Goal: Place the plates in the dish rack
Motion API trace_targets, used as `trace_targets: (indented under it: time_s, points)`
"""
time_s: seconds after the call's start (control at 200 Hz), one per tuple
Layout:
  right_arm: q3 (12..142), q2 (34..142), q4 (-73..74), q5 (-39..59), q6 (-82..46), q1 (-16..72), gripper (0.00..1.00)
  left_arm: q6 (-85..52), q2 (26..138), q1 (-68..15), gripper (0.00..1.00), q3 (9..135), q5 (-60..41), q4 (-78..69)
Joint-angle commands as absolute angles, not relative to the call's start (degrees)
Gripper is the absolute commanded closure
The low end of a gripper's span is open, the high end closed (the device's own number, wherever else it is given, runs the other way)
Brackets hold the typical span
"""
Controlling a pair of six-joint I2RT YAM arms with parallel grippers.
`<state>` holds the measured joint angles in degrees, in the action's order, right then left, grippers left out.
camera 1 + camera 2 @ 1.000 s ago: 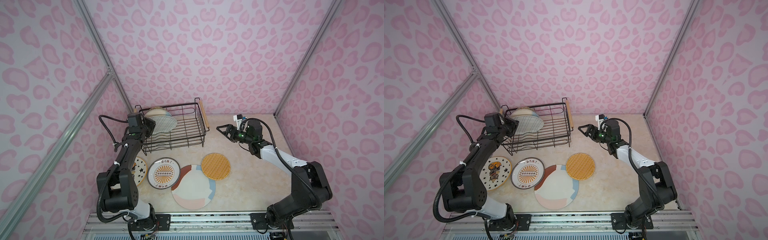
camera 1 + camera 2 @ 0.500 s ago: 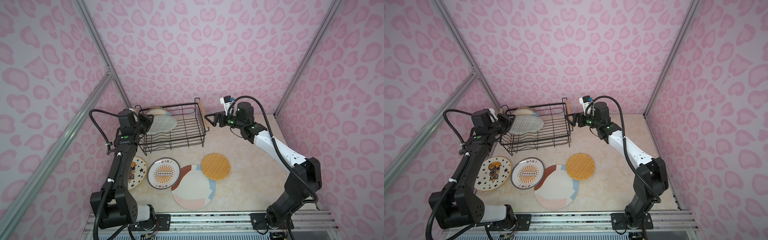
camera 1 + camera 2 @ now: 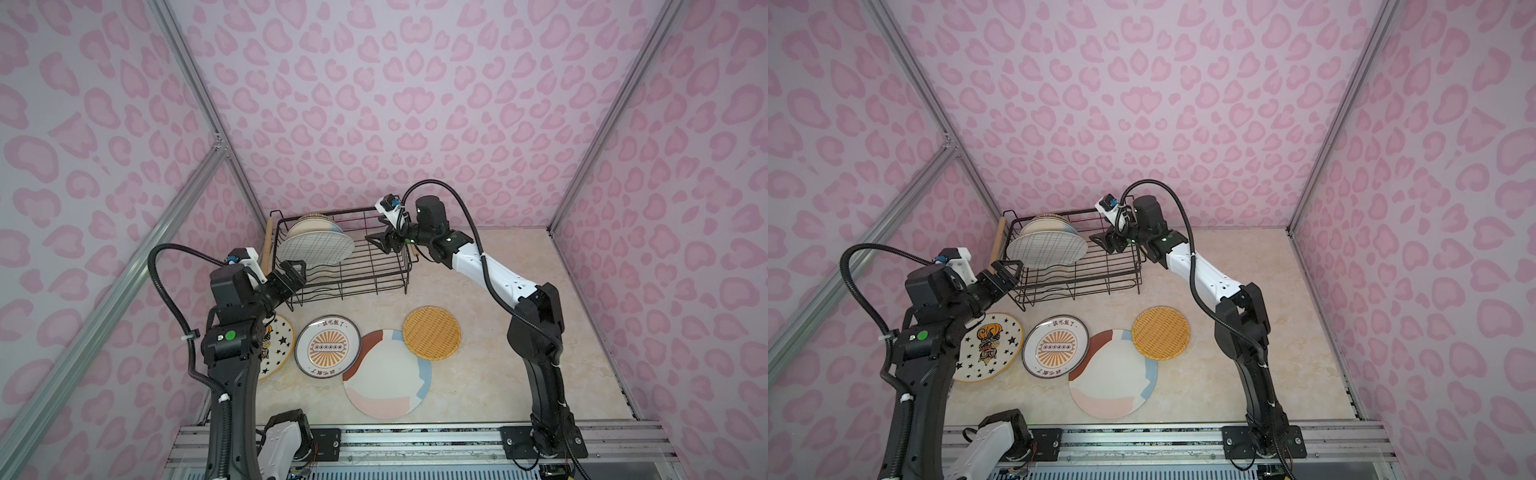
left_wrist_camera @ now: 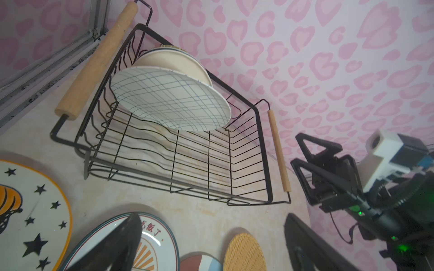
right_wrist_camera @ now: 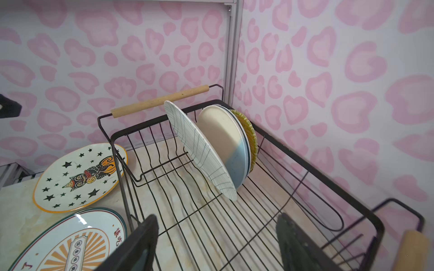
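In both top views, black wire dish rack [image 3: 353, 286] at the far left of the table [image 3: 478, 382], with the grid plate [image 3: 316, 249] on edge in its left end and the blue-cream plate [image 3: 313, 226] just behind, farther back. Flat on the near table, left to right: stars plate [image 3: 278, 345], sunburst plate [image 3: 328, 347], pastel plate [image 3: 384, 378] and orange weave plate [image 3: 432, 332], this last touching the pastel plate's far rim. Left gripper [image 3: 294, 268] at the rack's near left corner, jaws spread wide, gripping nothing. Right gripper [image 3: 376, 243] over the rack's right end, jaws apart, likewise empty

Through the left wrist camera, own fingers [image 4: 117, 246] far apart with only table and plates between; right gripper [image 4: 294, 148] just beyond the rack's right wooden handle [image 4: 278, 150]

Through the right wrist camera, own fingers [image 5: 136, 246] parted above the rack's bare wire floor. At the rack's left end, grid plate tilted, top leaning away from the blue-cream plate, with a yellow-green weave plate [image 5: 253, 138] on edge behind both
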<state>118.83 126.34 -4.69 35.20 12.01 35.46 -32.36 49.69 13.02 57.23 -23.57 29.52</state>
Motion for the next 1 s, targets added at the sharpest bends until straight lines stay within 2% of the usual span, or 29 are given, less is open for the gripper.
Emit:
trace_targets:
  time_s: [0.0, 0.045, 0.165, 0.235, 0.32, 0.445, 0.58, 0.77, 0.925, 0.995]
  points:
    - [126.28, 133.26, -8.66, 38.76, 17.98, 36.38, 0.29, -30.24, 47.84, 13.01, 0.03, 54.5, -25.34, 29.79]
    - [130.38, 136.75, -10.11, 39.89, 18.57, 36.79, 0.3, -29.56, 48.18, 13.01, 0.03, 55.09, -23.58, 31.09]
    - [139.79, 144.1, -12.61, 39.56, 18.98, 37.68, 0.33, -33.86, 50.58, 13.18, 0.03, 58.88, -5.24, 34.32]
    - [143.4, 146.95, -13.04, 40.05, 18.81, 38.17, 0.34, -34.95, 52.4, 13.95, 0.03, 59.87, -1.21, 31.6]
    - [144.42, 148.0, -12.48, 40.43, 18.4, 38.72, 0.35, -34.43, 57.5, 17.09, 0.03, 63.84, -3.53, 29.15]
    - [144.14, 148.14, -11.86, 40.6, 17.67, 38.89, 0.36, -34.88, 67.5, 22.64, 0.03, 67.97, -11.99, 24.48]
    - [142.69, 147.25, -11.23, 40.96, 17.42, 38.97, 0.38, -34.02, 76.44, 26.91, 0.0, 69.79, -15.36, 19.29]
    - [137.91, 144.71, -7.63, 41.57, 15.91, 38.89, 0.38, -31.67, 87.03, 28.21, 0.09, 76.6, -15.54, 16.61]
    - [134.87, 142.82, -7.43, 41.55, 16.0, 38.67, 0.38, -30.82, 96.74, 28.04, 0.2, 85.08, -18.97, 15.47]
    - [132.52, 141.3, -6.96, 41.81, 15.95, 38.37, 0.4, -30.46, 100.23, 27.69, 0.22, 87.47, -20.62, 14.81]
